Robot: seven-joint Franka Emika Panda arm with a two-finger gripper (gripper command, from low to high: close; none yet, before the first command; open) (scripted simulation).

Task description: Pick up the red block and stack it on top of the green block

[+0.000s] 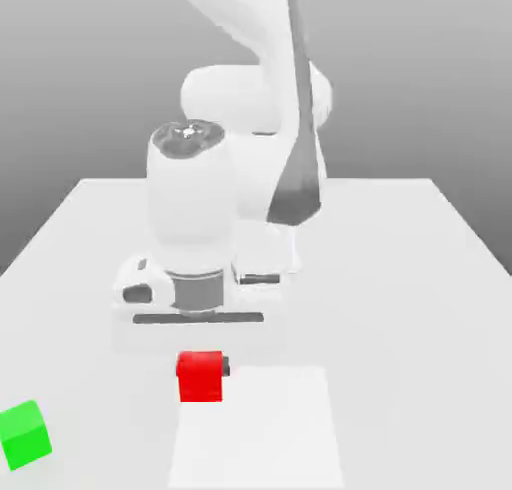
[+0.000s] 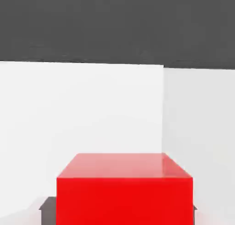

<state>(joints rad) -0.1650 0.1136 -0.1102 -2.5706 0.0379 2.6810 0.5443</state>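
And here we are with the fingers (image 1: 202,363) closed on the red block (image 1: 201,378), one either side of it, the dark tips pressed against its flanks in the hand view, and that looks like a proper grip! The block sits low under the hand, at the near end of the arm (image 1: 194,208), by the corner of the pale white patch (image 1: 256,428) on the bench (image 1: 420,378). Is it off the surface? Can't call that from here; it may be resting, it may be just clear. Over at the exterior view's left, well apart from the red one, waits the green block (image 1: 25,436), nothing on top of it, turned at an angle to the red. So the score: the grasp looks made, the stack is not. I'd put this at somewhere short of halfway, with the big carry to come. Left to do: a clean lift, a trip across to the green block, a careful line-up over its top, a gentle lowering, then the release. The danger, I reckon, is coming in too low and clipping green, or letting go off-centre on that angled top!
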